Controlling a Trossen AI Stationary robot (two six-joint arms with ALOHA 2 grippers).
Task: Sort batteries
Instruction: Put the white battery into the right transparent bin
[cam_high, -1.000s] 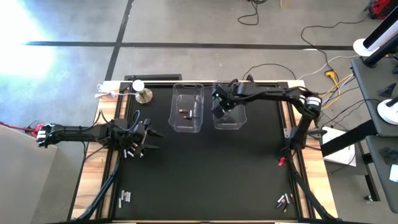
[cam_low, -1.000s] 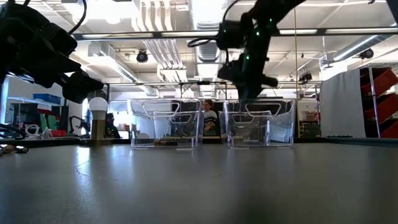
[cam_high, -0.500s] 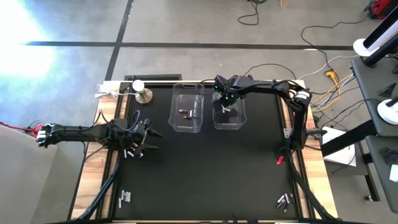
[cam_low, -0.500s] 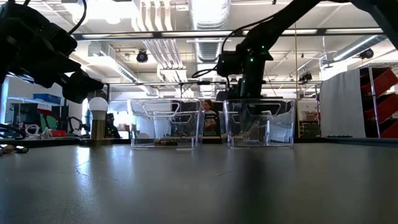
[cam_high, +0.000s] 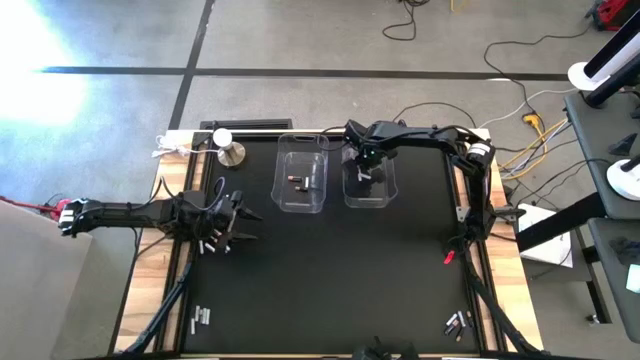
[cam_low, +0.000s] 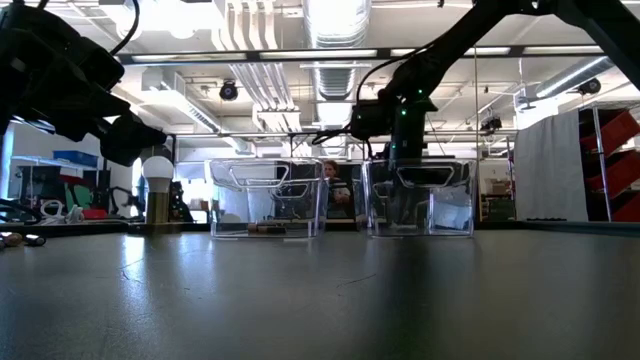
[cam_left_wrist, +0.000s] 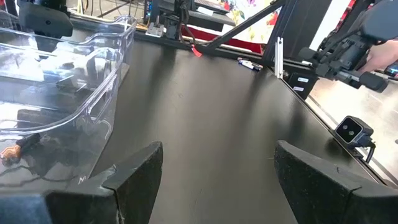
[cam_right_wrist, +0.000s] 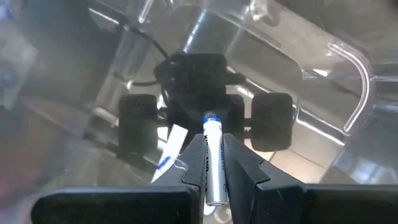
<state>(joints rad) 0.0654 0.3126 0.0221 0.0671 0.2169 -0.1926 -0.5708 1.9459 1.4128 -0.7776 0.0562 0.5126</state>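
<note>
Right tool (cam_right_wrist: 214, 168) reaches down into the right clear bin (cam_high: 368, 190) at the far side of the black bench (cam_high: 330, 270), fingers pinched tight on a white battery (cam_right_wrist: 212, 158) with a blue tip, held upright between them; a second white cell (cam_right_wrist: 168, 149) lies on that bin's floor just beside it, and the tool's own reflection shows in the bin bottom. In the high view the right tool (cam_high: 364, 166) sits over the bin's far half, the arm stretching across from the right edge. Left clear bin (cam_high: 302, 172) stands just beside the right one, apart from it by a narrow gap, and holds a dark reddish battery (cam_high: 297, 181). Left tool (cam_high: 228, 224) hovers at the left side of the bench, fingers spread wide with nothing in them, over a few loose batteries (cam_high: 210, 243) on the bench. More batteries lie near the front left corner (cam_high: 201, 318) and the front right corner (cam_high: 457, 322). A round silver knob-like object (cam_high: 229, 150) stands at the far left, near the left bin. In the low view both bins stand side by side, the right arm (cam_low: 400, 105) dipping into the right-hand one.
</note>
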